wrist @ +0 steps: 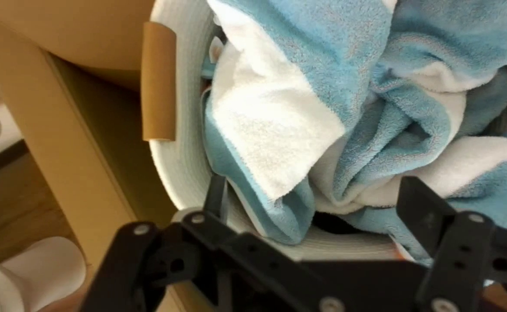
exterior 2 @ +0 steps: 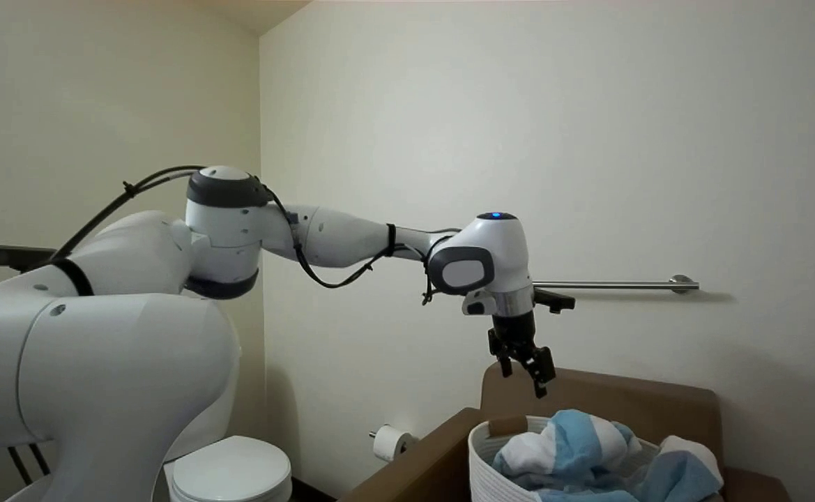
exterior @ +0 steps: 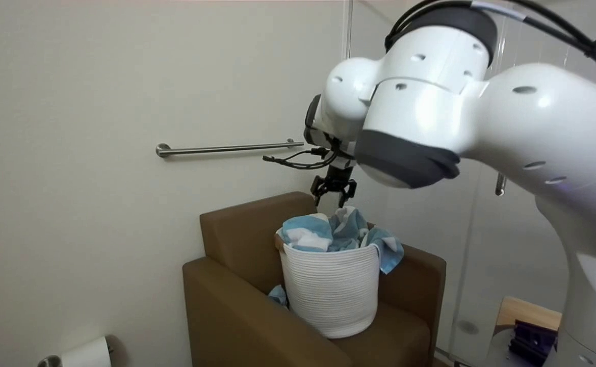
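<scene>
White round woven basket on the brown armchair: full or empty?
Full: in an exterior view, fluffy blue-and-white cloth heaps above the top of the basket; the wrist view shows small gaps at its edge.

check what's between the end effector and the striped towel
Only air: in an exterior view, a bare gap separates the end effector from the striped towel.

Towelling (exterior: pixel 305 233) in basket (exterior: pixel 332 285), basket on armchair (exterior: pixel 241 300), pincer (exterior: pixel 329 202) above basket

Brown armchair seat (exterior: pixel 402 334) carries white basket (exterior: pixel 331 290); blue cloth (exterior: pixel 278 294) beside it.
</scene>
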Available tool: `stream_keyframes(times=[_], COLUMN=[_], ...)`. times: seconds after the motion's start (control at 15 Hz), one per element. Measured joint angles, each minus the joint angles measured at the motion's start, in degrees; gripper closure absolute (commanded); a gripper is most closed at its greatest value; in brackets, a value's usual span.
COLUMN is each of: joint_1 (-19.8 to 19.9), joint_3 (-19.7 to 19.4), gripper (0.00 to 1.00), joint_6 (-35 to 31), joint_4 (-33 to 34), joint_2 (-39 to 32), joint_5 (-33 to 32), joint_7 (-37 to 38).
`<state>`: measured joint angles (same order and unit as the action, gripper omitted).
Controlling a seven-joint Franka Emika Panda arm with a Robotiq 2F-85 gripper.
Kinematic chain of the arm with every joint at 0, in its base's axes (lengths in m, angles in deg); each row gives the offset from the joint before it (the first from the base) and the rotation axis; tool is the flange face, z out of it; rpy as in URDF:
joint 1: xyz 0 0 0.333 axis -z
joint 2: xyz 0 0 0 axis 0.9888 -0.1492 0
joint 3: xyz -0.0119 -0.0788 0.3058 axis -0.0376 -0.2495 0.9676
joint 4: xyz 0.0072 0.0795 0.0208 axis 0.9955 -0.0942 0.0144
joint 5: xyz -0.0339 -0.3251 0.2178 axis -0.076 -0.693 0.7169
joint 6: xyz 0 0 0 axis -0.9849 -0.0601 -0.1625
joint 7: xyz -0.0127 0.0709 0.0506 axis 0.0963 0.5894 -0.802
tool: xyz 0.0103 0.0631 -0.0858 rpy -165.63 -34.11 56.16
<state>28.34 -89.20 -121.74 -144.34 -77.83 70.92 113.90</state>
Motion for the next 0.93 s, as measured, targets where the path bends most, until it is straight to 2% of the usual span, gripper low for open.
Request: stream_keyframes(times=[0.2, 0.4, 0.67, 0.93], joint_1=[-5.0, -7.1, -4.8, -1.2], joint_3=[-3.0, -2.5, 1.9, 6.6], gripper=[0.00, 0.00, 0.00, 0.00], joint_6=[2.0, 7.8, 15.6, 23.6], joint_4=[-2.3, -2.1, -0.2, 6.9], joint_2=[4.1, 3.6, -1.8, -8.1], joint_5=[0.0, -0.4, -0.5, -2.6], joint_7=[0.0, 0.0, 0.0, -0.2])
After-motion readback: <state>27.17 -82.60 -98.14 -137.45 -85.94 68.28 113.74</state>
